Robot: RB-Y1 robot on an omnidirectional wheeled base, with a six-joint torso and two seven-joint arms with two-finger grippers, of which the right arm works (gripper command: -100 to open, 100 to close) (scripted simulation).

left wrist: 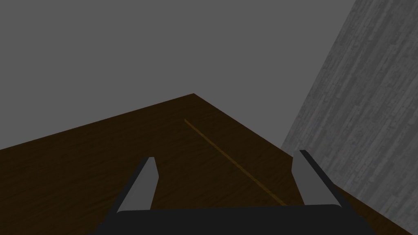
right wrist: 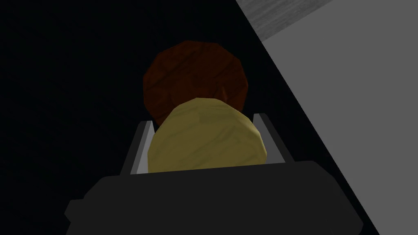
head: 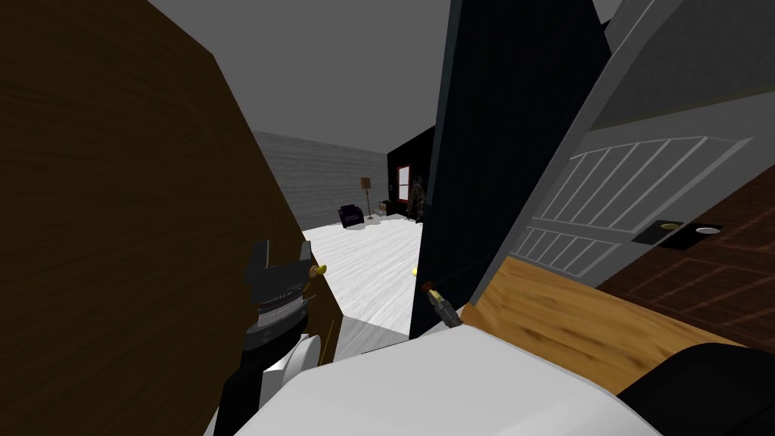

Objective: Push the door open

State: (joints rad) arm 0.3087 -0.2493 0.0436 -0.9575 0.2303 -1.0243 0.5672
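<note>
The dark door stands partly open just ahead — big, stiff, likely heavy; my right gripper squeezes its round yellow knob — maybe slippery, but a good spot to push; my left gripper is wide open.

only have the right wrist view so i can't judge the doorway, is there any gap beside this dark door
Observer: Yes. In the head view the dark door stands apart from a brown door on its left, with white floor showing between them.
Operator: ok, i'm clamped on the yellow knob, where's my other arm
Observer: The left end effector is up by the brown door's free edge, fingers open, holding nothing.
Operator: anything past the gap
Observer: A dark armchair and a floor lamp stand far across that floor.
</note>
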